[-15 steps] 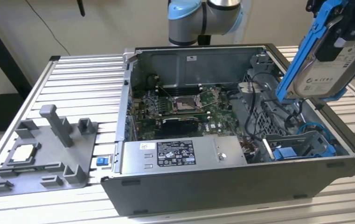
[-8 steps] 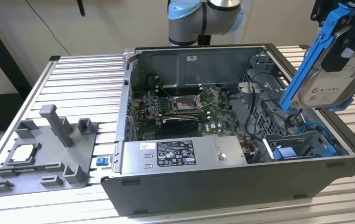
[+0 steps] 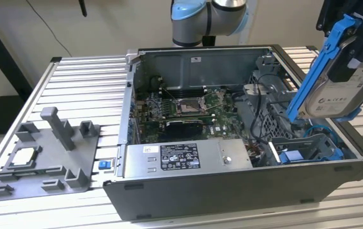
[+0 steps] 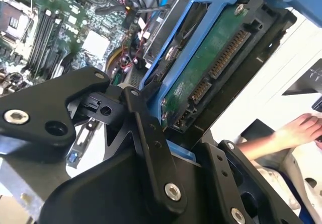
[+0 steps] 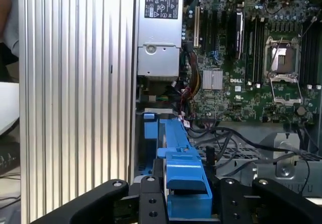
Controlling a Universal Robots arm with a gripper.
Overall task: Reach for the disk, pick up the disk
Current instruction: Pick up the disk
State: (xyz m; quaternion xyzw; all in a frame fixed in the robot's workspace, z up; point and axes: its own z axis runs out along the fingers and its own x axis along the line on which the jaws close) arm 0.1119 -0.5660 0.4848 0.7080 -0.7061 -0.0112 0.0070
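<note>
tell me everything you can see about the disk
The disk is a flat silver hard drive with a white label, framed by a blue plastic bracket. The gripper is shut on it, holding it tilted in the air above the open computer case, on the exterior view's right. In the second wrist view its green circuit board and connectors show.

A black-and-white label (image 3: 178,156) of fine print, none legible, sits on the power supply (image 3: 232,153) at the case's near side. The lifted disk (image 3: 340,90) carries a white label (image 3: 337,99) of small, unreadable print. The motherboard (image 5: 241,58) bears short white lettering (image 5: 236,89).
</note>
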